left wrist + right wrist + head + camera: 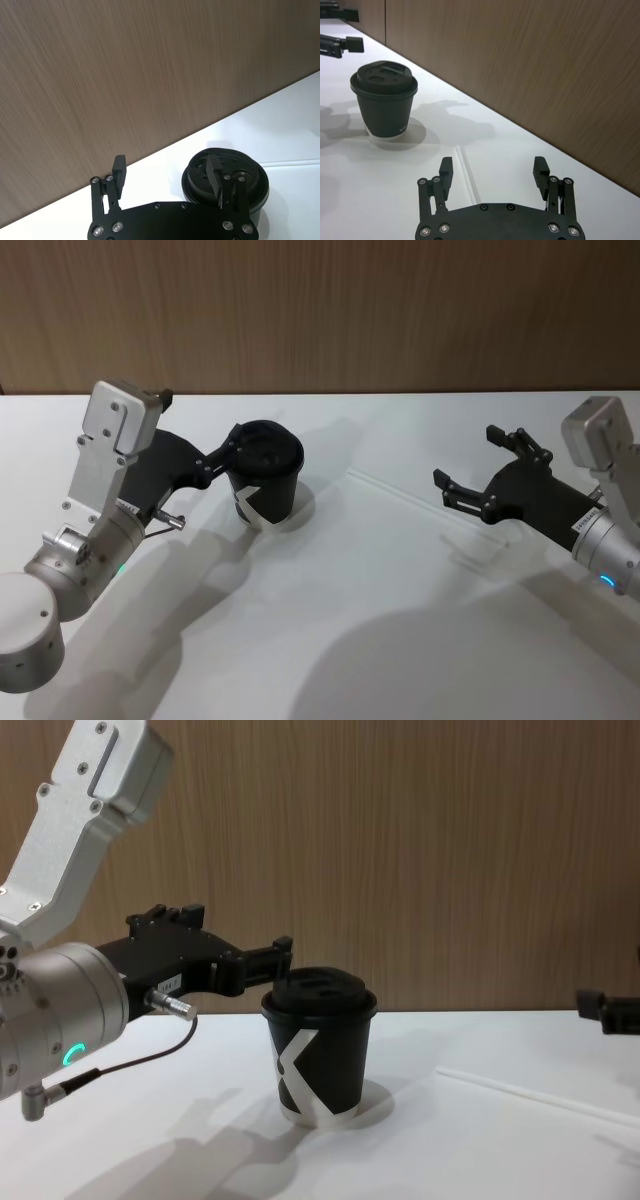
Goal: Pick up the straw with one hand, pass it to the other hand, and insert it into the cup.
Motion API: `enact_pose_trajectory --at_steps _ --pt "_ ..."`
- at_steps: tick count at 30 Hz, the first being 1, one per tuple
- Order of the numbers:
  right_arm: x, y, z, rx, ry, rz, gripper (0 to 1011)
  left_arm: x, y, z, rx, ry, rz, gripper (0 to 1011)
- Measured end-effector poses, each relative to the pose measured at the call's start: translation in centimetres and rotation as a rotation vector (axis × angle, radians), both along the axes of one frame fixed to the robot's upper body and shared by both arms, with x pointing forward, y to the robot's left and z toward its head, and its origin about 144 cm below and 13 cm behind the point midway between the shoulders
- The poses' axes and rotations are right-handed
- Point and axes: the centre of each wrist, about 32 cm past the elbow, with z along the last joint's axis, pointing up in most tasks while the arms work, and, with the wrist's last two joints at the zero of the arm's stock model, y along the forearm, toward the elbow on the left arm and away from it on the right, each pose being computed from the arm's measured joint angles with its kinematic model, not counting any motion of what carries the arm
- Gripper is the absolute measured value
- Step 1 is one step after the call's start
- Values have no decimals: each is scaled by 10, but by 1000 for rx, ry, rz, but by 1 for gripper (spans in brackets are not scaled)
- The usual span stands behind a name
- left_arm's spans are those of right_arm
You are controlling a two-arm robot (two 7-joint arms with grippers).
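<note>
— Home, shop, lab?
— Looks like an indoor robot test bench or demo stand. Plain smooth white tabletop (pixel 330 640) from left to right, with a flat brown wood-grain wall panel (pixel 320 310) right behind its far edge.
— More to go on?
— Silver-and-black robot arm (pixel 60 870) at the left with a glowing green ring light (pixel 68 1053). Small black paper cup (pixel 320 1070) with a domed lid, takeaway kind, near mid-table.

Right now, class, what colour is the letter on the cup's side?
White: the K mark on the black cup; the chest view shows it best.
</note>
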Motion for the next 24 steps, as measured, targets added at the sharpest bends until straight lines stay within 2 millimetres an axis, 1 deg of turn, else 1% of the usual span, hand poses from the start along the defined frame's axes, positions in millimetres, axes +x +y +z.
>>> enact_pose_trajectory --at_steps 14,24 --pt "6 -6 -3 -66 64 12 1001 0 0 0 0 0 0 1003" --pt "17 -8 -7 -98 117 31 1001 0 0 0 0 0 0 1003"
